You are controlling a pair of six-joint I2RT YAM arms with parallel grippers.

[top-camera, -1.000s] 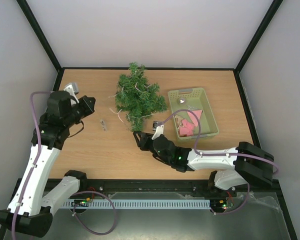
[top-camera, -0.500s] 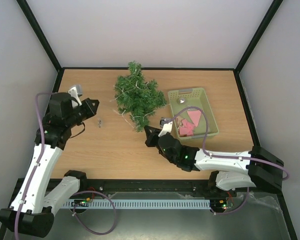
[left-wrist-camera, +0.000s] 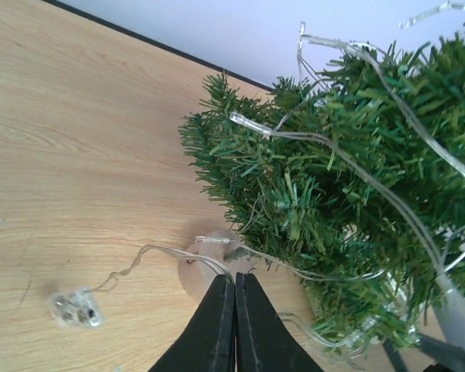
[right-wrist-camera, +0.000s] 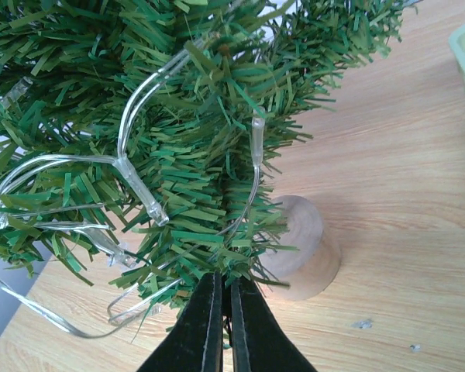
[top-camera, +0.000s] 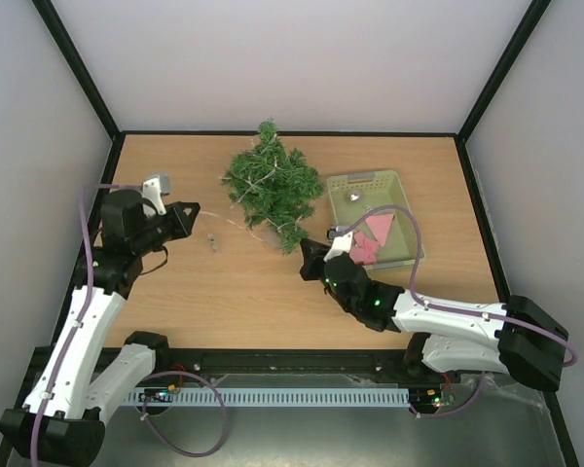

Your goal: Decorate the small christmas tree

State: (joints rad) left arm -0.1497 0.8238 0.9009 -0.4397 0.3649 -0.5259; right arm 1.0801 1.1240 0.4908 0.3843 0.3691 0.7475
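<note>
Since one second ago: the small christmas tree (top-camera: 273, 180) has shifted toward the right of the top view, its lower end now close to the near left corner of the pale green basket (top-camera: 370, 178). The right gripper (top-camera: 307, 255) has travelled right with it. The left gripper (top-camera: 190, 214) has moved down and right, toward frame centre. The small clear piece (top-camera: 212, 241) on the wire sits slightly further right.

Surface: light wood-grain table (top-camera: 175, 292), matte, black frame along its edges. Pale, plain walls (top-camera: 292, 58) on three sides, with black posts in the back corners. A white slotted cable duct (top-camera: 273, 397) runs along the near edge, below the arm bases.

Tree: upper centre of the table, tip toward the back wall, just left of the basket. Whether it lies flat or leans I cannot tell. A clear light string (top-camera: 229, 222) is looped through its branches. The right wrist view shows a round wooden foot (right-wrist-camera: 302, 244) on the table under the green needles (right-wrist-camera: 139, 116).

Left gripper (left-wrist-camera: 234, 277): jaws pressed together on the thin wire of the light string (left-wrist-camera: 325, 143), which runs from the tips to the tree (left-wrist-camera: 356, 178). The clear piece (left-wrist-camera: 76, 306) lies on the wood at lower left of that view.

Right gripper (right-wrist-camera: 222, 277): jaws closed tight, tips buried in the lowest needles beside the foot. Whether they pinch a branch or the light string (right-wrist-camera: 136, 178) I cannot tell.

Basket: pink pieces (top-camera: 370, 238) lie inside it.
</note>
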